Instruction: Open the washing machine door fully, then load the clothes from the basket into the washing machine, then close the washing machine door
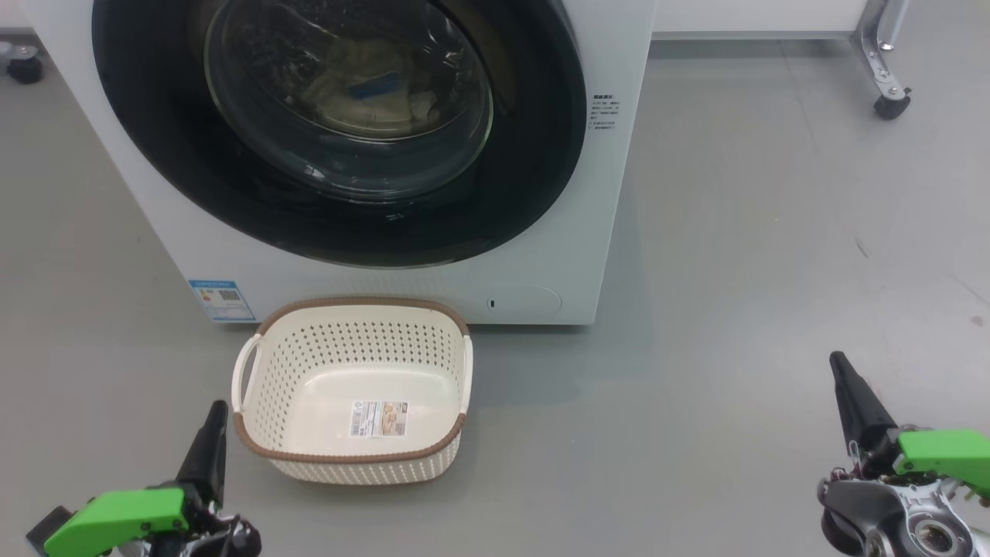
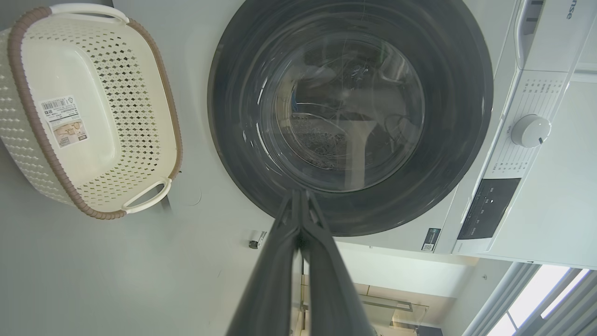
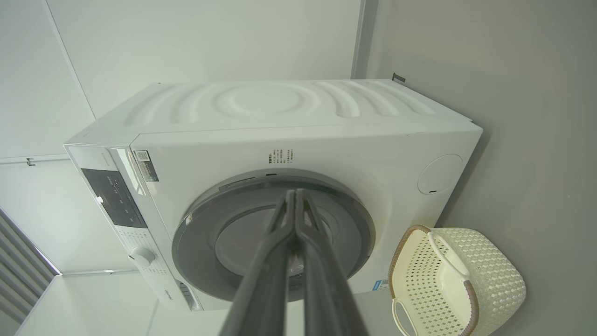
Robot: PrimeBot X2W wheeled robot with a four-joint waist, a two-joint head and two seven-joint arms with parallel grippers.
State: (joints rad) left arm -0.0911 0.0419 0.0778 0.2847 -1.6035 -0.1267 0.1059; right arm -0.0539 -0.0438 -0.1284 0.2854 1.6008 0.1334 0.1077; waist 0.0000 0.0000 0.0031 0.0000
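The white washing machine [image 1: 588,255] stands ahead with its round black-rimmed door [image 1: 155,155] shut flat against the front. Through the glass bowl I see pale yellow clothes [image 1: 348,85] with a blue piece inside the drum. The cream perforated basket [image 1: 309,363] with a brown rim sits on the floor right in front of the machine, holding nothing but its label. My left gripper [image 1: 219,404] is shut at the lower left, just left of the basket. My right gripper [image 1: 835,357] is shut at the lower right, well away from both. The door [image 2: 233,116] and basket [image 2: 140,93] also appear in the left wrist view, and the door [image 3: 196,233] in the right wrist view.
Grey floor spreads to the right of the machine. A castor of a metal frame [image 1: 891,104] stands at the far right, another black wheel [image 1: 23,70] at the far left. The machine's control panel and white dial [image 2: 530,131] lie above the door.
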